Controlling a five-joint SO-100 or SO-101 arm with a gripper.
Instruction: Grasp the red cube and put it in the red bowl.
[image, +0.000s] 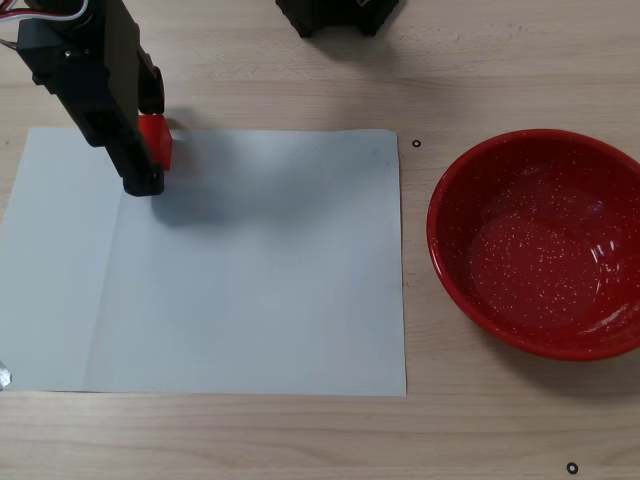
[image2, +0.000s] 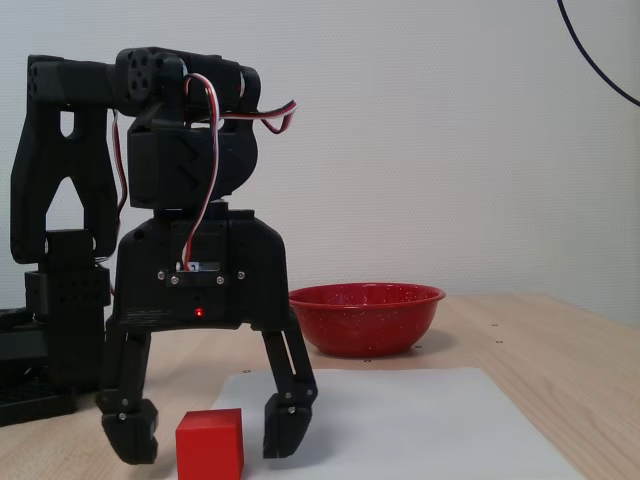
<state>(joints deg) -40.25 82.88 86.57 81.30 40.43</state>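
White sheet of paper flat on a pale wooden table, creased lengthwise near its left edge in the top-down fixed view. Small black rings on the wood (another near the bottom edge). Plain white wall behind, thin black cable curving across.

A pale wooden surface is lying under even light, a white sheet of paper is resting flat on it, and a plain white wall is rising behind.

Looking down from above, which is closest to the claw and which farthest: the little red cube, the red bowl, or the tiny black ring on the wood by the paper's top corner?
1. Red cube, at the claw.
2. Black ring, right.
3. Red bowl, far right.
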